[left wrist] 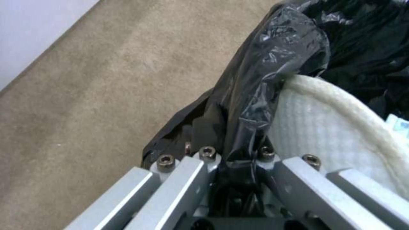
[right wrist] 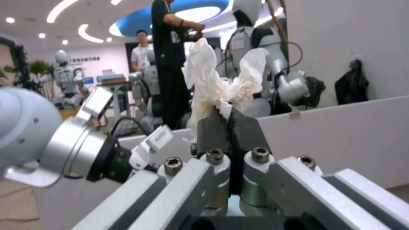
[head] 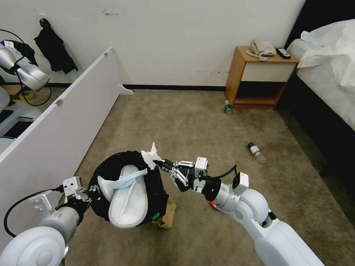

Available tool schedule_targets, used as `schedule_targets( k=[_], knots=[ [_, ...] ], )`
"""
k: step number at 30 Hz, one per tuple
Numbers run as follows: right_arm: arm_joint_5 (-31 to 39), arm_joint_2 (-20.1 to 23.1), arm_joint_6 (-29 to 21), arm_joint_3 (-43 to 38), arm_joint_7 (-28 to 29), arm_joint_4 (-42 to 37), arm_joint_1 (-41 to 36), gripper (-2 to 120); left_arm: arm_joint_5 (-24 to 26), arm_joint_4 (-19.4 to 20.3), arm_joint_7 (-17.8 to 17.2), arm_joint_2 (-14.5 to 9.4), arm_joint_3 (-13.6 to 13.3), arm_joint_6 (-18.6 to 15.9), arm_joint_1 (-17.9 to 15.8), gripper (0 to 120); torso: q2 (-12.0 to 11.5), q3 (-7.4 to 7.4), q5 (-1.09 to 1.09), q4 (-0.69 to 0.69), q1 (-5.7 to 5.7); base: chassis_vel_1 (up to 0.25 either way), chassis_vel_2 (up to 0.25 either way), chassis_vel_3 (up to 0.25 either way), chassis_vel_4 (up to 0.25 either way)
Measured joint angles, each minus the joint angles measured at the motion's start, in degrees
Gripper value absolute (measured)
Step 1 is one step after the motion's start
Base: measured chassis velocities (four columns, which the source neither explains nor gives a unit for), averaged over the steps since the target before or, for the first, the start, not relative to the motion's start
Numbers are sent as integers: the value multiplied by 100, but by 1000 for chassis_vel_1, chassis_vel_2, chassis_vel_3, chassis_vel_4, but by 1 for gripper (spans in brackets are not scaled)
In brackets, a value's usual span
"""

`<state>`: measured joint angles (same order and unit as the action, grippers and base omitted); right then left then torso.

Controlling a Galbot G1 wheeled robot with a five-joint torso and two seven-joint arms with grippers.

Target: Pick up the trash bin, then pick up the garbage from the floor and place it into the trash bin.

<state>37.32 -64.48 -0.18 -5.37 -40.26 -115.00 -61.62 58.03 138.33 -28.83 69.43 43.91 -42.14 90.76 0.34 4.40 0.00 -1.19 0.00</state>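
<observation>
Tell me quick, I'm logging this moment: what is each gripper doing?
Left gripper: shut on the trash bin, pinching its black bag rim.
Right gripper: shut on white crumpled paper at the bin's rim.

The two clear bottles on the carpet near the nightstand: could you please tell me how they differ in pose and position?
The bottle by the nightstand lies on its side, just off the nightstand's front corner; the bottle nearer the bed lies on its side out on the open carpet. The one by the nightstand sits farther from the robot, the other one closer to the right gripper. Both are clear with green on them, and both are still on the floor.
</observation>
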Motion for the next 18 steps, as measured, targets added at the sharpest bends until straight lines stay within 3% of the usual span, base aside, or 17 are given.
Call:
schedule_targets(
  k=[7, 9, 18],
  knots=[
    [-278, -75, 82, 84, -86, 166, 23, 0, 15, 119, -2, 12, -187, 0, 89, 1, 0, 0, 0, 0, 0, 0, 0, 0, 0],
    [-401, -110, 118, 131, -129, 257, 65, 0, 22, 182, -30, 1, -384, 0, 167, 1, 0, 0, 0, 0, 0, 0, 0, 0, 0],
    [-650, -140, 268, 154, -179, 400, 108, 0, 28, 271, -76, -43, -714, 0, 316, 1, 0, 0, 1, 0, 0, 0, 0, 0, 0]
  ],
)
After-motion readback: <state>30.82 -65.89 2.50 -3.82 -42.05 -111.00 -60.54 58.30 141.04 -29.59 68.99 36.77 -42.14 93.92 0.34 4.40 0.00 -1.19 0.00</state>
